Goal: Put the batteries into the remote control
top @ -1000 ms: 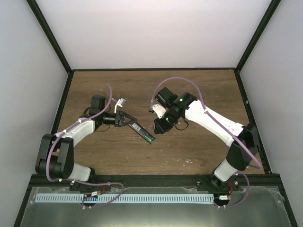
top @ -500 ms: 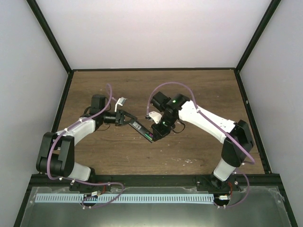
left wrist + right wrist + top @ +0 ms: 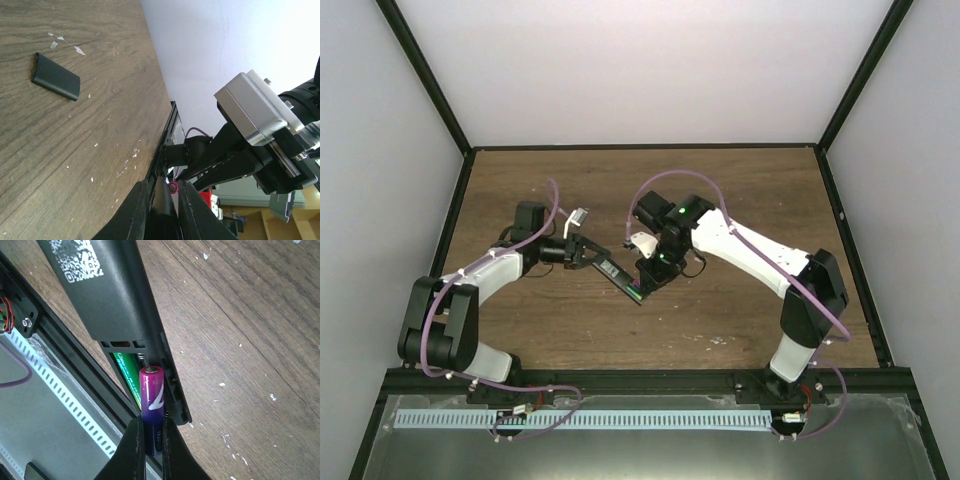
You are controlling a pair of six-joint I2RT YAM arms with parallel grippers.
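Right fingers [image 3: 134, 452] pinch the purple battery [image 3: 151, 395] narrowly, its top end in the open bay of the remote control [image 3: 107, 290] beside the green battery [image 3: 125, 376]; the top view shows the green cell and a bit of the purple one. Left fingers [image 3: 134, 215] clamp the remote control edge-on, and only this wrist view shows the black cover [image 3: 56, 76] lying on the surface [image 3: 75, 150]. Seating depth unclear.

We find the remote control [image 3: 618, 275] over the middle of the counter [image 3: 740, 190], slanting from far-left to near-right. The left tool [image 3: 592, 255] grips its far-left end, and the right tool [image 3: 648, 283] meets its near-right end. In the open bay there, one battery [image 3: 125, 377] lies inside. The second battery [image 3: 151, 399], pinched between the right tool's fingers [image 3: 132, 450], sits beside it, tip in the bay. A cover piece [image 3: 56, 83] lies flat on the counter, apart from the remote control.
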